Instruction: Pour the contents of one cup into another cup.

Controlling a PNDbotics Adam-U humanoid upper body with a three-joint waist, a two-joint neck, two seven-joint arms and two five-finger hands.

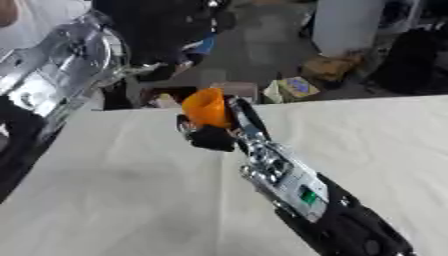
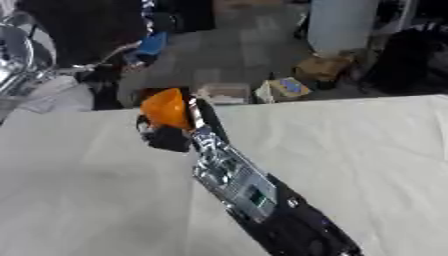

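Over the pale cloth-covered surface [image 1: 122, 200], cluttered grey floor [image 2: 236, 55] beyond, the right hand [image 1: 214, 134] clasps an orange plastic cup [image 1: 206, 106] tipped leftward.

Looks like a lab or workshop: my cloth-covered tabletop [image 1: 131, 200], grey floor [image 1: 254, 45] cluttered with cardboard boxes [image 1: 328, 67], white cylinder [image 1: 348, 25].

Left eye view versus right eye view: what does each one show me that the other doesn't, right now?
Only the left eye view shows the long run of the left arm, silver and black, down its left side, reaching the left edge. Only the right eye view shows more bare table left of the cup; there the left arm is just a corner piece. Both show the right hand curled round the orange cup, tilted near the table's far edge. Neither shows a second cup or the left hand.
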